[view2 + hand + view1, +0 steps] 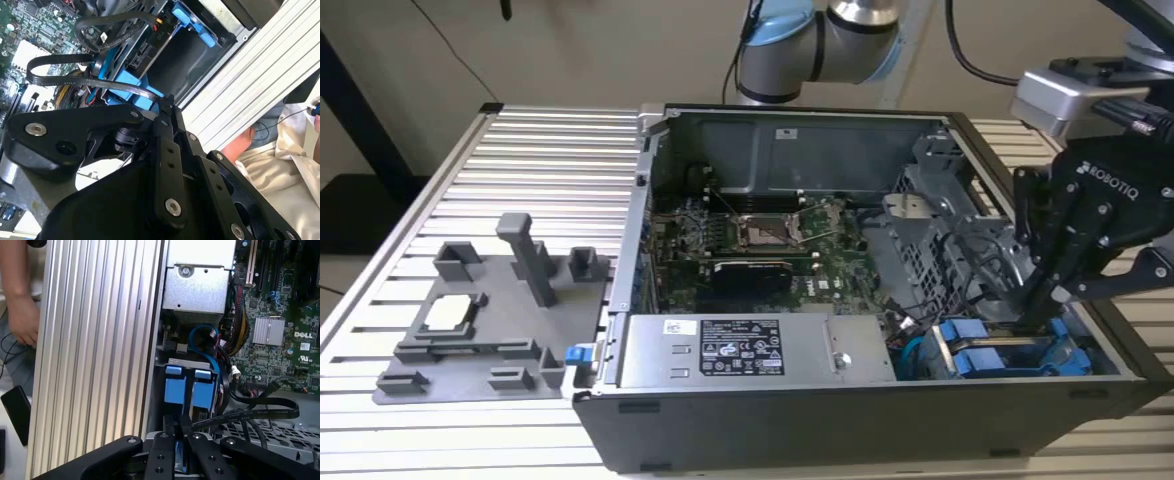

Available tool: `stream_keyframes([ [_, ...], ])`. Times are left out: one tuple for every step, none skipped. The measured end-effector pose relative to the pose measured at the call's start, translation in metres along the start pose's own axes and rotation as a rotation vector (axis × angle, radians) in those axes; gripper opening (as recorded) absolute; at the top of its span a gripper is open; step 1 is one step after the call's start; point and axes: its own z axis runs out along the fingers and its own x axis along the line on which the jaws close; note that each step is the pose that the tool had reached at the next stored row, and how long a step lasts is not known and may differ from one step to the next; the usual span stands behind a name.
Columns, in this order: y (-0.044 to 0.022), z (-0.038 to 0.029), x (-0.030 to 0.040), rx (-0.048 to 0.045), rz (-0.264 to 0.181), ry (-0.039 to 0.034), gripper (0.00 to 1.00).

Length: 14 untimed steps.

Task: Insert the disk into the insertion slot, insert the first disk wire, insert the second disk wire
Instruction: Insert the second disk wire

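Observation:
My black gripper (pixel 1035 314) reaches down into the grey drive cage (pixel 947 215) at the exterior view's right. Two blue-ended carriers (pixel 974 348) sit side by side in the insertion slot area; I cannot tell which holds the disk. In the first wrist view their blue tabs (pixel 187 390) lie just beyond my gripper (pixel 178 422). A flat black disk wire (pixel 260 413) runs across the cage and ends between the tips. In the second wrist view the same wire (pixel 100 82) ends at the gripper (pixel 167 101), whose fingers are pressed together on its end beside a blue carrier (pixel 127 80).
The open computer case (pixel 854 420) lies on a slatted aluminium table (pixel 534 160), with a silver labelled power-supply box (pixel 747 350) and the motherboard (pixel 747 240) inside. A grey fixture (pixel 480 310) stands on the exterior view's left. A person's hand (pixel 22 315) is beside the table.

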Motion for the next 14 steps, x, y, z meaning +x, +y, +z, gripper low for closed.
stream_keyframes([
  [0.0,-0.0001,-0.0001,0.0029,0.001,-0.0176,0.16],
  [0.0001,0.0,0.0,0.0058,0.002,-0.0353,0.16],
  [0.0001,-0.0001,0.0,0.0086,0.003,-0.053,0.16],
  [0.0001,-0.0001,0.0,0.0108,0.003,-0.0709,0.16],
  [0.0001,0.0,0.0,0.0124,0.004,-0.0874,0.16],
  [0.0001,0.0,0.0001,0.0136,0.006,-0.1002,0.16],
  [0.0001,-0.0001,0.0002,0.0146,0.008,-0.1117,0.16],
  [0.0001,-0.0001,0.0002,0.0153,0.011,-0.1217,0.16],
  [0.0001,-0.0001,0.0002,0.0158,0.015,-0.1304,0.16],
  [0.0001,-0.0001,0.0002,0.0161,0.02,-0.1378,0.16],
  [0.0001,0.0,0.0002,0.0161,0.026,-0.1446,0.16],
  [0.0002,0.0,0.0007,0.0157,0.031,-0.1477,0.16],
  [0.0001,0.0002,0.0018,0.0089,0.031,-0.1487,0.16],
  [-0.0003,0.0004,0.0027,-0.0037,0.03,-0.1499,0.16],
])
